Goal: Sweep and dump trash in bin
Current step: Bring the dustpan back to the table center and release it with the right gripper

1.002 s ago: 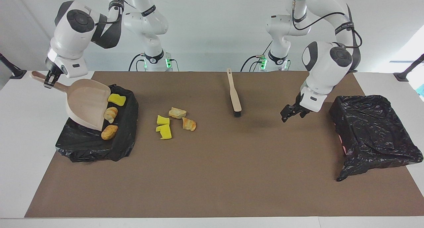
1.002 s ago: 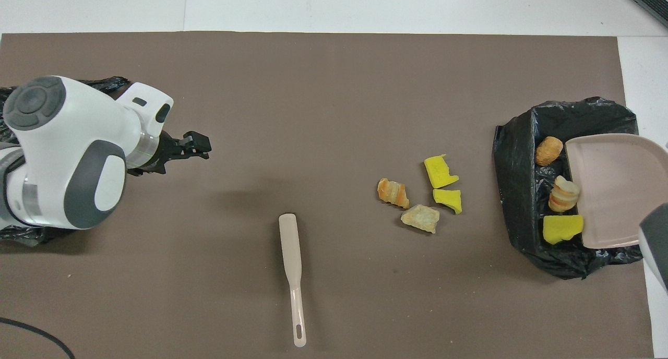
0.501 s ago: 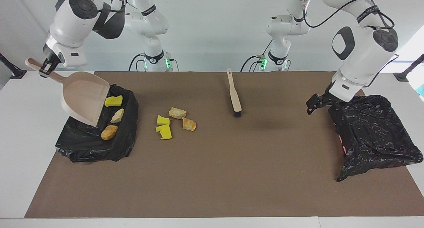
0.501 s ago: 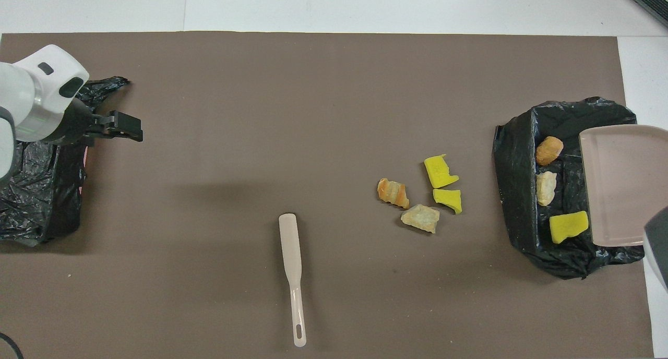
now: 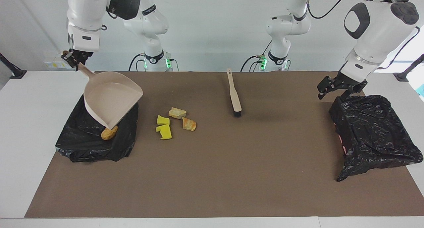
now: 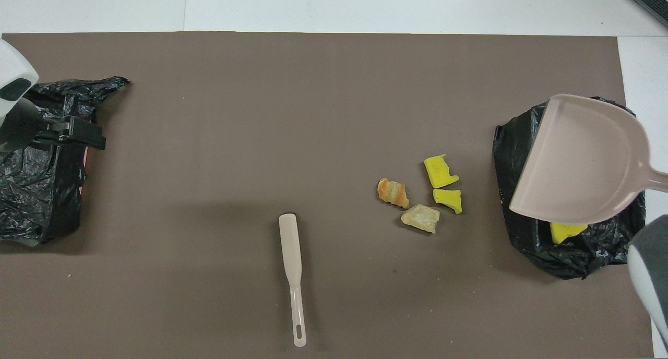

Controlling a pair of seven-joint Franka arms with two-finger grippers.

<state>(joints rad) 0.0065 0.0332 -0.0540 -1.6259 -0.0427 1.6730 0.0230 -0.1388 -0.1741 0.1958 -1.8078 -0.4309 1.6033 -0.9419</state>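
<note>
Right gripper (image 5: pixel 73 57) clenched on the handle of the beige dustpan (image 5: pixel 111 100), held tilted above the black-bagged bin (image 5: pixel 82 148) at the right arm's end of the table.

In that bin: one orange-brown lump (image 5: pixel 108 133), a pale one and a yellow chunk (image 6: pixel 566 229), partly hidden under the pan.

Four loose trash bits (image 5: pixel 174 121) on the brown mat (image 5: pixel 232 175), between bin and brush (image 5: pixel 234 95). Probably light, soft and apt to roll, so better swept than pinched.

Left gripper (image 5: pixel 341 85) spread wide, holding nothing, over the edge of the second bagged bin (image 5: pixel 374 135).
</note>
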